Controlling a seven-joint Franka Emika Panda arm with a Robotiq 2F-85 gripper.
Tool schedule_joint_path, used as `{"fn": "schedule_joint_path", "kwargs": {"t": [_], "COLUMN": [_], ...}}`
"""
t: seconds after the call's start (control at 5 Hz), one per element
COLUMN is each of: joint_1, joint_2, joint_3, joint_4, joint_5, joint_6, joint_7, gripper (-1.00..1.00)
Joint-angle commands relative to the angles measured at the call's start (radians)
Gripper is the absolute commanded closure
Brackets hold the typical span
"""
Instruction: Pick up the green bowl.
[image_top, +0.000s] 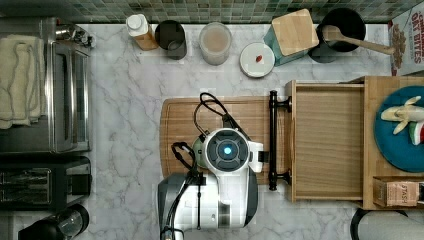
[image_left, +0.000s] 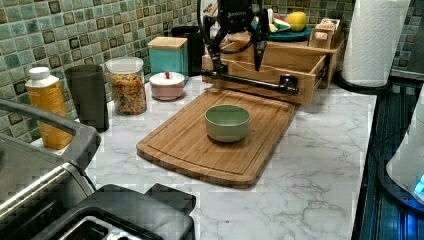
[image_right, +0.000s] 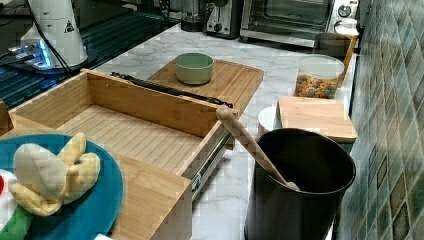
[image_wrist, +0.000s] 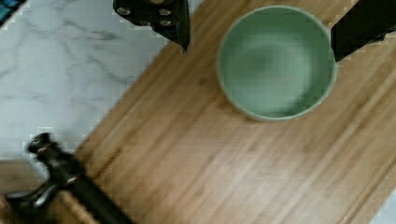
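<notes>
In the top view the green bowl (image_top: 197, 150) is almost wholly hidden beneath the round wrist of the arm (image_top: 227, 150); only a sliver of pale rim is seen at the wrist's left edge in the top view. What is hidden there is laid open in the left view: the bowl (image_left: 227, 122) is seen whole, upright on the wooden cutting board (image_left: 220, 135), with the gripper (image_left: 239, 59) hanging well above it, apart from it, in front of the open wooden drawer (image_left: 280, 70). In the right view the bowl (image_right: 194, 68) is shown on the far part of the board (image_right: 235, 80), beyond the drawer's black handle (image_right: 165, 87).

In the wrist view the two fingers (image_wrist: 159, 16) are seen spread wide apart, holding nothing. The bowl (image_wrist: 276, 63) lies below them, its rim reaching under one finger, while the other finger stands over bare board beside the bowl; the bowl is thus off-centre between them. The drawer handle (image_wrist: 70, 182) is seen farther off across the board, at the edge of the marble counter (image_wrist: 60, 70).
</notes>
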Motion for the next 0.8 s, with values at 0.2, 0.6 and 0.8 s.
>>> {"fn": "schedule_joint_path", "kwargs": {"t": [0.2,0.6,0.8], "joint_1": [0.003,-0.005,0.003], "joint_2": [0.023,0.048,0.08], "joint_3": [0.019,0.009,0.026], "joint_4": [-0.082,-0.155,-0.179], "joint_5": [0.0,-0.003,-0.006], "joint_6": [0.138,0.197,0.26], "joint_7": [0.03,-0.006,0.044], "gripper": [-1.0,-1.0,-1.0]}}
